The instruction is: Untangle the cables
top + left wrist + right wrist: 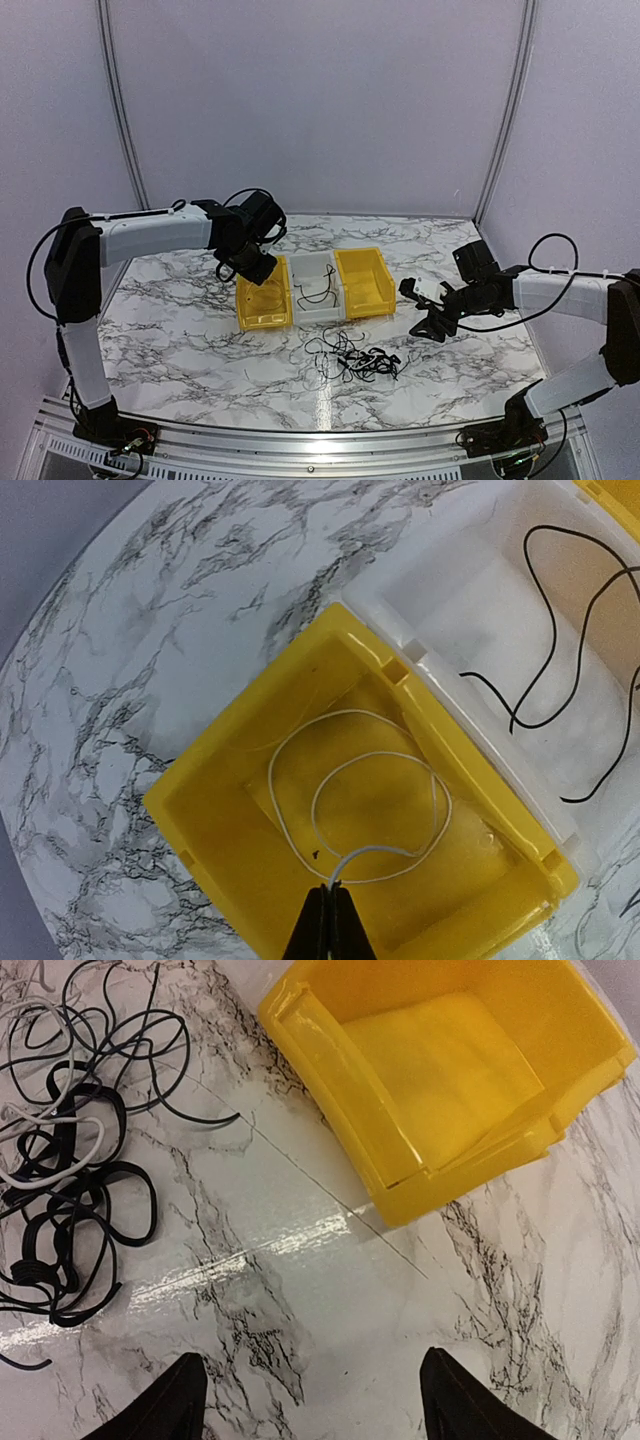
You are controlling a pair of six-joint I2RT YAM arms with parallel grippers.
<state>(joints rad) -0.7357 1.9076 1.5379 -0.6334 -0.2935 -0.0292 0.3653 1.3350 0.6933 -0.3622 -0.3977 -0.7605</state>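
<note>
A tangle of thin black cables (355, 360) with a pale one lies on the marble table in front of the bins; it also shows at the left of the right wrist view (70, 1150). My left gripper (334, 888) is shut on the end of a whitish cable (370, 800), whose loops lie inside the left yellow bin (215, 830). In the top view the left gripper (257, 268) hangs over that bin (263, 312). A black cable (560, 650) lies in the white middle bin (318, 304). My right gripper (310, 1385) is open and empty above bare table, right of the tangle.
Three bins stand in a row at mid table: yellow, white, and a right yellow bin (363, 280), which shows bare inside in the right wrist view (440, 1070). The enclosure's pale walls close in behind and at both sides.
</note>
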